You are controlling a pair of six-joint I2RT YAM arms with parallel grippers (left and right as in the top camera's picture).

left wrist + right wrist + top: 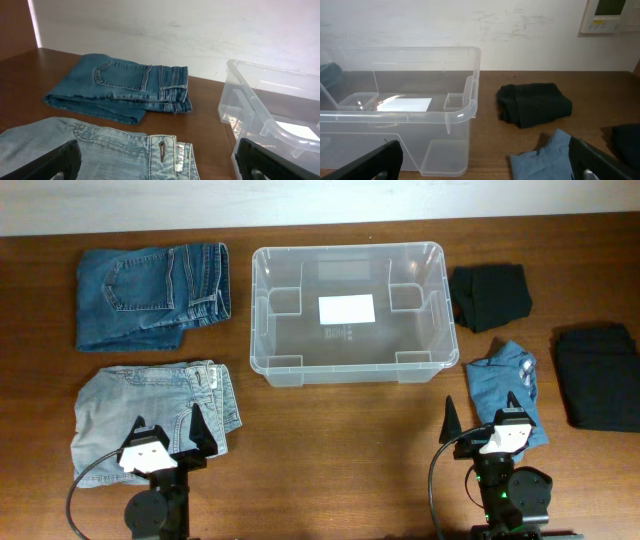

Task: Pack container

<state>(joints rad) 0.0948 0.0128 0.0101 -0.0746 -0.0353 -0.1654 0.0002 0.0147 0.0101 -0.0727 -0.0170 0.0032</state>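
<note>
The container (345, 248) is a clear plastic bin at the table's middle back, empty, with a white label on its base. My left gripper (168, 432) stands open at the front left over folded light blue jeans (150, 405). In the left wrist view the gripper (157, 165) has the jeans' waistband (160, 150) between its wide-apart fingers, not touching, and the container's corner (270, 120) is to the right. My right gripper (482, 418) is open at the front right, empty. In its wrist view the gripper (485, 167) faces the container's wall (420, 116).
Folded dark blue jeans (150, 295) (125, 85) lie at the back left. A black garment (490, 295) (535, 104) lies right of the container. A small light blue garment (505, 385) (545, 157) lies by my right gripper. Another black garment (600, 375) is far right.
</note>
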